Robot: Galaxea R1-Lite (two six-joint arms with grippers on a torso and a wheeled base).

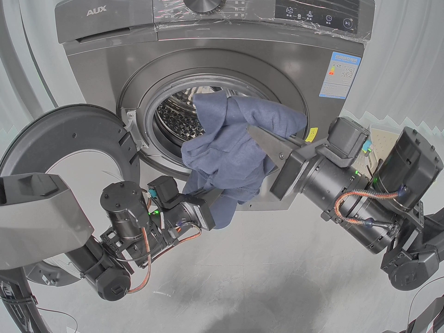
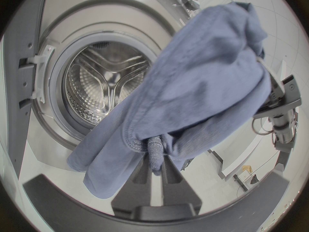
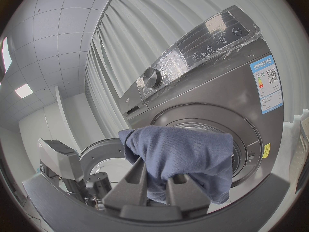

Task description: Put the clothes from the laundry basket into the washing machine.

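blue garment [image 1: 231,139] | left hand [image 2: 156,161] pinching its lower fold | right hand [image 3: 158,177] clamped on upper bunch | at washing machine [image 1: 115,65] mouth

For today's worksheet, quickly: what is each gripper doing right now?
Left gripper: closed on the blue garment.
Right gripper: closed on the same garment.

What the dark blue cloth garment [image 1: 231,139] covers

It blocks the right half of the ribbed steel drum mouth [image 1: 178,116] and buries one tip of the right gripper [image 3: 157,174]. The fold pinched in the left gripper [image 2: 156,165] hides its tips too. The white perforated laundry basket [image 1: 383,140] sits mostly behind the right arm. The print on the blue label [image 1: 340,75] is too small to read.
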